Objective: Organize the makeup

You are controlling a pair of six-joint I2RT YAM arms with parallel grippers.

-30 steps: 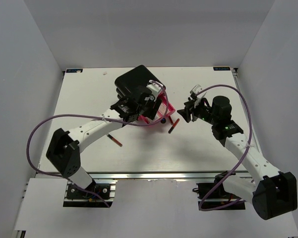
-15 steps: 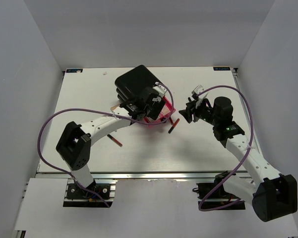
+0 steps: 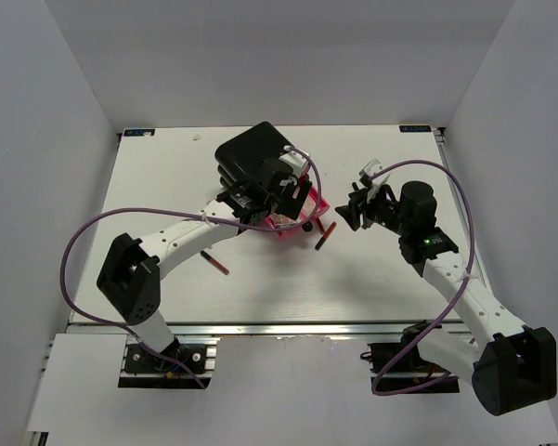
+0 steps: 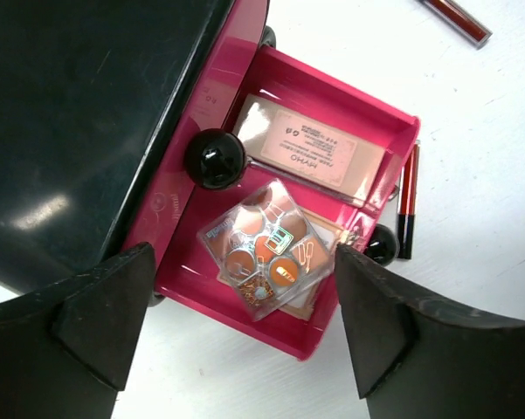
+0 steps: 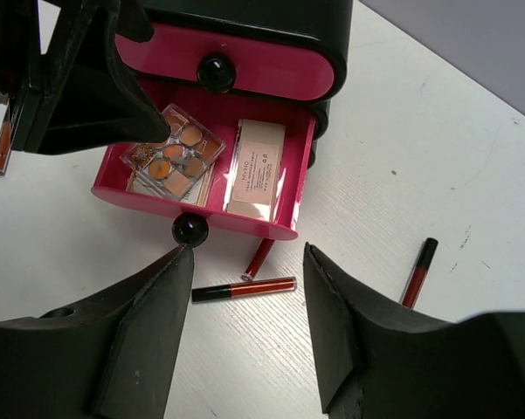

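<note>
left pincer (image 4: 242, 262) spread wide over open pink drawer (image 4: 349, 92) | patterned packet (image 4: 266, 249) inside beside beige tube (image 4: 310, 148) | right pincer (image 5: 246, 253) spread, empty, above lipstick (image 5: 243, 289) on surface (image 5: 419, 131)

Packet (image 4: 266, 253) beside tube (image 4: 310, 148) in drawer (image 4: 245, 319), lipstick (image 5: 243, 289) on table (image 5: 376, 201) before it

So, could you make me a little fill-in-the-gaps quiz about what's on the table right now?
1. The lower pink drawer stands ___.
2. The palette of orange shades lies ___ that drawer.
3. The left hand above it holds ___.
4. The box over the drawer is coloured ___.
Missing words: open; inside; nothing; black.
</note>
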